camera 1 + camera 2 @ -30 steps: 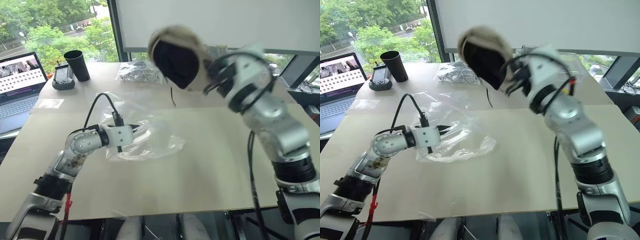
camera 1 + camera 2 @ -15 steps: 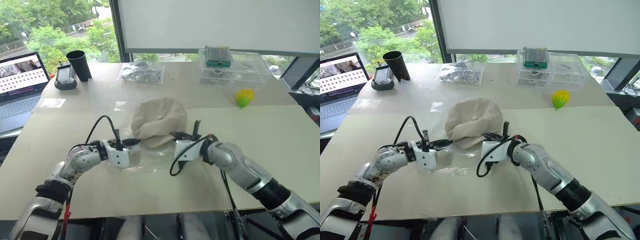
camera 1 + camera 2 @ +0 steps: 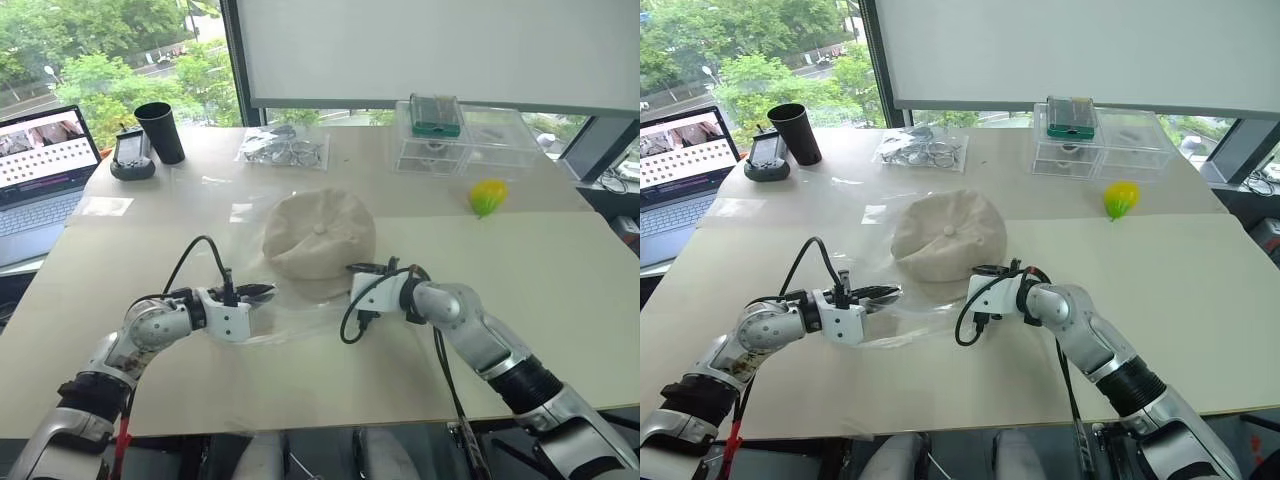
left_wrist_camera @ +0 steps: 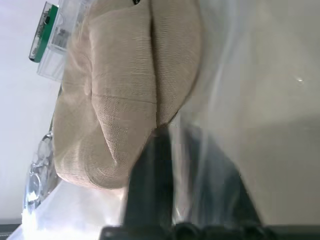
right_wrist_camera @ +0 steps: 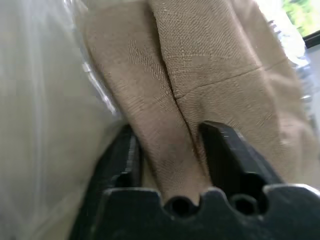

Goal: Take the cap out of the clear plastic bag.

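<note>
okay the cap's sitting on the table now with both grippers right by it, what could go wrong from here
The right gripper has its fingers either side of the cap brim; pulling back now might drag the cap. The cap seems to overlap the clear plastic bag, which the left gripper is at, so moving that bag could shift the cap.
</note>
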Controlling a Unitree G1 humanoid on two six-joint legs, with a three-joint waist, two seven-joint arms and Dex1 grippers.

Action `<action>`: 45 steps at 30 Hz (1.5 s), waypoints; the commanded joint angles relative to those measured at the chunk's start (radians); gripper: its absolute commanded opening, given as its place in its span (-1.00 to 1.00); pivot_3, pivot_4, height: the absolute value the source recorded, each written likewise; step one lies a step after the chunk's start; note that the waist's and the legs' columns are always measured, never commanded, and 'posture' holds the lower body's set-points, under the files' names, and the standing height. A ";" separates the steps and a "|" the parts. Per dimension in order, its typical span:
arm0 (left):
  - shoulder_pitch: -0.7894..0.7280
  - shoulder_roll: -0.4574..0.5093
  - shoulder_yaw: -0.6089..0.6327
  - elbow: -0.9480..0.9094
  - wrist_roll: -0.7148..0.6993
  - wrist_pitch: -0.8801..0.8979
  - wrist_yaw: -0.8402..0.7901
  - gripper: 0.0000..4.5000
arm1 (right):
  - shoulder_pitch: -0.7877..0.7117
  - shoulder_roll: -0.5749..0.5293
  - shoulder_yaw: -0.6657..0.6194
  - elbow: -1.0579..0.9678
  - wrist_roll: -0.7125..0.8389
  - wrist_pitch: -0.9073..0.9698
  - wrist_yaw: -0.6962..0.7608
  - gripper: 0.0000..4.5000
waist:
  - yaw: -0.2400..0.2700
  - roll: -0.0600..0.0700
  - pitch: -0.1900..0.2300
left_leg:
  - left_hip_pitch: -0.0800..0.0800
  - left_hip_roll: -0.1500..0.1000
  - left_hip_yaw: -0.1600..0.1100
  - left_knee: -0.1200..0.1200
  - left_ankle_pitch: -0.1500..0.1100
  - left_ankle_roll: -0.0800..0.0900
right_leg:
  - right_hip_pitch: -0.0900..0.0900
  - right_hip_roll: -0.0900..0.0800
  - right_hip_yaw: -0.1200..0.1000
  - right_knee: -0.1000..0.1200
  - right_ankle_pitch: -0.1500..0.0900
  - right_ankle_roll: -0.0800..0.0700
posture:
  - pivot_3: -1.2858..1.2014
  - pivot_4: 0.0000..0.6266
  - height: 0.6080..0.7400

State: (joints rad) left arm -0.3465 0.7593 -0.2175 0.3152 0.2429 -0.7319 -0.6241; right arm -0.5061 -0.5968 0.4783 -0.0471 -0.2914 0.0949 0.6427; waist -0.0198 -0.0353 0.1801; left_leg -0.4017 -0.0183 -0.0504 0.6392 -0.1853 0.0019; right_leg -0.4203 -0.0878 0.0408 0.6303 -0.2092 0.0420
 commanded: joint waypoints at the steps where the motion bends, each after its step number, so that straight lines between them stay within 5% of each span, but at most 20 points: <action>1: 0.021 0.017 0.017 -0.049 -0.067 0.012 -0.044 -0.04 | 0.014 0.001 -0.024 -0.022 0.024 0.012 0.064 0.66 | 0.000 0.000 0.000 | 0.000 0.000 0.000 0.000 0.000 0.000 | 0.000 0.000 0.000 0.000 0.000 0.000 | 0.03 -0.52 1.00; 3: 0.032 0.019 0.018 -0.064 -0.101 0.019 -0.072 0.31 | 0.019 0.004 -0.031 -0.024 0.022 0.014 0.082 0.98 | 0.000 0.000 0.000 | 0.000 0.000 0.000 0.000 0.000 0.000 | 0.000 0.000 0.000 0.000 0.000 0.000 | 0.03 -0.52 1.00; 8: 0.081 0.037 0.025 -0.143 -0.251 0.103 -0.183 0.96 | 0.022 -0.007 -0.056 -0.051 0.042 0.008 0.136 1.00 | -0.002 0.000 0.000 | 0.000 0.000 0.000 0.000 0.000 0.000 | 0.000 0.000 0.000 0.000 0.000 0.000 | 0.03 -0.52 1.00; 17: 0.191 0.131 0.086 -0.420 -0.537 0.502 -0.369 0.96 | 0.048 -0.042 -0.196 -0.200 0.270 0.164 0.312 1.00 | -0.004 0.000 0.000 | -0.002 0.001 -0.001 0.000 0.000 0.000 | -0.001 0.000 0.000 0.000 -0.001 0.000 | 0.03 -0.52 1.00; 21: 0.238 0.195 0.204 -0.583 -0.801 0.837 -0.373 0.96 | -0.002 -0.034 -0.449 -0.273 0.633 0.457 0.376 1.00 | -0.006 0.000 0.002 | -0.002 0.001 -0.001 0.000 0.000 0.000 | -0.001 0.001 0.000 0.000 -0.004 0.005 | 0.03 -0.52 1.00; 24: 0.256 0.164 0.287 -0.632 -0.903 0.991 -0.278 0.96 | -0.022 -0.048 -0.569 -0.253 0.758 0.611 0.343 1.00 | -0.004 0.001 0.002 | -0.002 0.003 -0.002 0.000 0.000 0.000 | -0.001 0.000 0.000 0.000 -0.005 0.007 | 0.03 -0.52 1.00; 29: 0.251 -0.010 0.446 -0.669 -1.053 1.200 0.065 0.96 | -0.139 0.043 -0.746 -0.135 0.817 0.794 0.059 1.00 | -0.003 0.000 0.002 | -0.001 0.002 -0.002 0.000 0.000 0.000 | 0.000 0.000 0.000 0.000 -0.005 0.007 | 0.03 -0.52 1.00; 34: 0.184 -0.197 0.597 -0.619 -0.983 1.253 0.462 0.96 | -0.166 0.077 -0.756 -0.047 0.677 0.765 -0.195 1.00 | 0.005 0.000 0.001 | -0.001 0.001 -0.002 0.000 0.000 0.000 | -0.001 0.001 0.000 0.001 0.001 -0.001 | 0.03 -0.52 1.00; 38: 0.192 -0.243 0.640 -0.542 -0.687 1.152 0.719 0.96 | -0.117 0.064 -0.644 0.062 0.423 0.606 -0.422 1.00 | 0.004 0.000 0.001 | -0.003 -0.001 -0.001 0.000 0.000 0.000 | -0.002 0.000 0.001 0.000 0.001 -0.002 | 0.03 -0.52 1.00; 45: 0.228 -0.336 0.695 -0.420 -0.616 1.093 0.756 0.96 | -0.059 0.096 -0.553 0.157 0.306 0.476 -0.478 1.00 | 0.002 0.000 0.001 | -0.003 -0.001 -0.001 0.000 0.000 0.000 | -0.002 -0.001 0.001 0.000 0.001 -0.002 | 0.03 -0.52 1.00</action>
State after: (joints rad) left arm -0.1327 0.4195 0.4531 -0.1147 -0.4055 0.4045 0.1426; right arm -0.5625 -0.4895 -0.0706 0.1180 0.0400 0.6425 0.1665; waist -0.0178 -0.0355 0.1807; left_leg -0.4045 -0.0194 -0.0511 0.6389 -0.1855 0.0015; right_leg -0.4222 -0.0881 0.0416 0.6299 -0.2080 0.0403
